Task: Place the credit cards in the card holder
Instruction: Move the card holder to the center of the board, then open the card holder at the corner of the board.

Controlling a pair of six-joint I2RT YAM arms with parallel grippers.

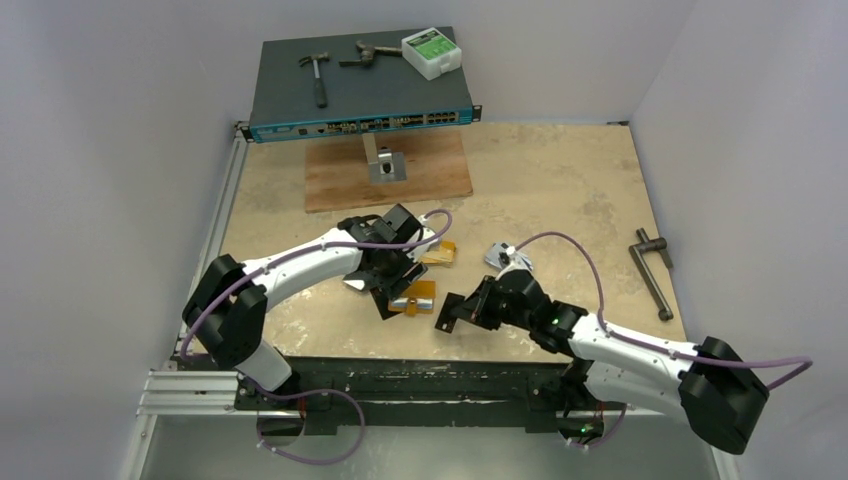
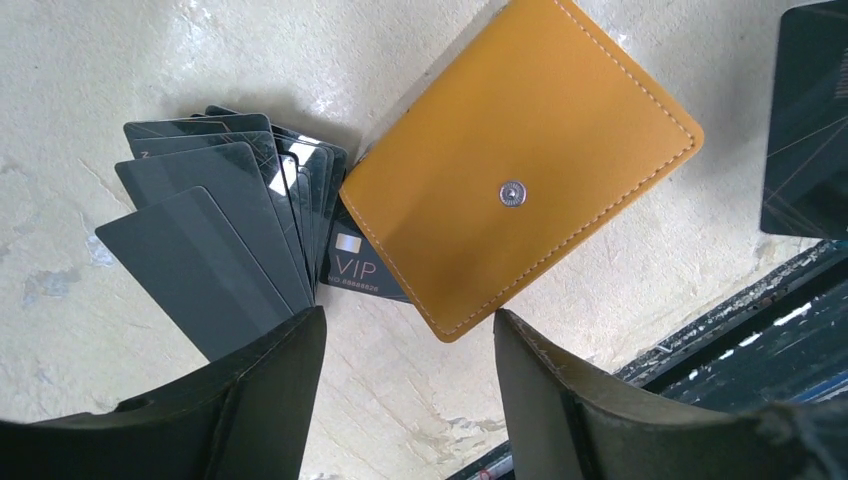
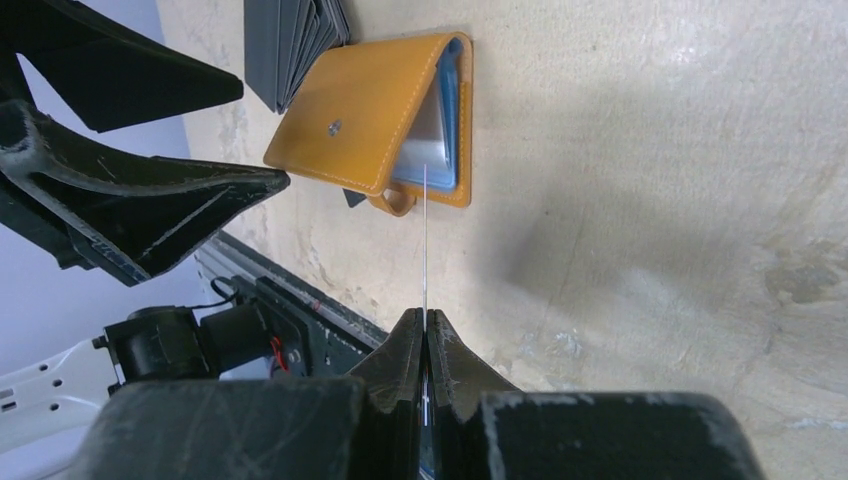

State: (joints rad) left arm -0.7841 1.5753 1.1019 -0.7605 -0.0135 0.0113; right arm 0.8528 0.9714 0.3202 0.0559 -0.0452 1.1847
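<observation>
Well, card holder (image 2: 520,170) on scuffed tabletop (image 2: 100,60).

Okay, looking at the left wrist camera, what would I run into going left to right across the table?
fanned black cards → orange card holder → dark card at the right edge

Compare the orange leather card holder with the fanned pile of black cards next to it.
The orange leather card holder is one thick stitched piece with a metal snap; the fanned black cards are many thin glossy sheets. The card holder gapes slightly at one edge; the black cards lie flat. Both rest on the table.
</observation>
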